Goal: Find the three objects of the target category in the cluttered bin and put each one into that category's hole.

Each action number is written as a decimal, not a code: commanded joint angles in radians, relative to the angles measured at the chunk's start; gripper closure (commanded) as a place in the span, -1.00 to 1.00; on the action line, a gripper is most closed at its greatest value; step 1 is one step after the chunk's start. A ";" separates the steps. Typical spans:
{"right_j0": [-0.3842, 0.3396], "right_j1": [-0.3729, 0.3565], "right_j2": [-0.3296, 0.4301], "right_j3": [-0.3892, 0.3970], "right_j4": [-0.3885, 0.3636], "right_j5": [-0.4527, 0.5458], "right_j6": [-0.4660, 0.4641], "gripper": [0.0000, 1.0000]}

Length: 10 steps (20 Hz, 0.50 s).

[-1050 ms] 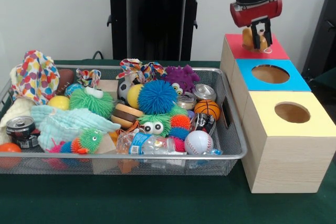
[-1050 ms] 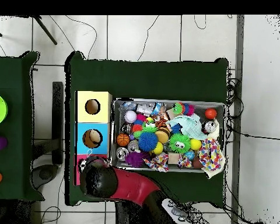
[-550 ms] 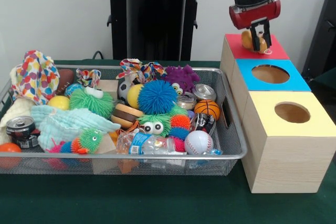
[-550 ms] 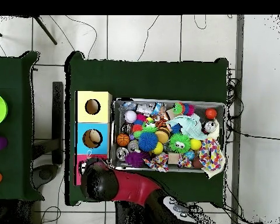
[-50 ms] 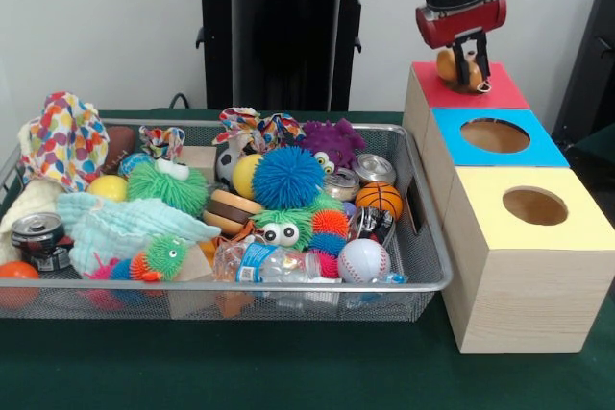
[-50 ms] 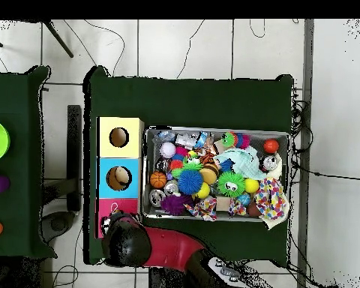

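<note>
- Gripper [image 5: 465, 62] hangs at the upper right of the front view, under a red collar, directly above the red-topped box [image 5: 490, 91]; its dark fingers are pinched on a small orange-yellow object [image 5: 448, 65].
- That orange-yellow object sits between the fingers just above the red top; a thin pale loop dangles from it onto the red surface. Whether it touches the box, I cannot tell.
- Three wooden boxes stand in a row at the right of the front view: red-topped at the back, blue-topped box [image 5: 534, 149] in the middle, yellow-topped box [image 5: 577, 226] nearest the lower edge. The blue and yellow tops each show a round hole.
- In the overhead view the arm's dark round end [image 6: 127, 244] covers the lower left, over the red-topped box's place; the blue-topped one shows something pale inside its hole.
- Wire mesh bin [image 5: 434, 276] fills the left and centre of the front view, just beside the boxes.
- Inside the bin: a blue spiky ball [image 5: 287, 178] near the middle, a small basketball [image 5: 381, 199] and a baseball [image 5: 363, 260] toward the right, a purple spiky toy [image 5: 332, 144] at the back, a green spiky ball [image 5: 166, 186] to the left, a plastic bottle [image 5: 264, 263] at the front.
- A drink can [image 5: 36, 236] lies at the bin's left end, with a patterned cloth [image 5: 65, 141] standing above it.
</note>
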 commanded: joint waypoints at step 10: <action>-0.011 0.052 -0.004 0.024 -0.041 -0.049 0.218 1.00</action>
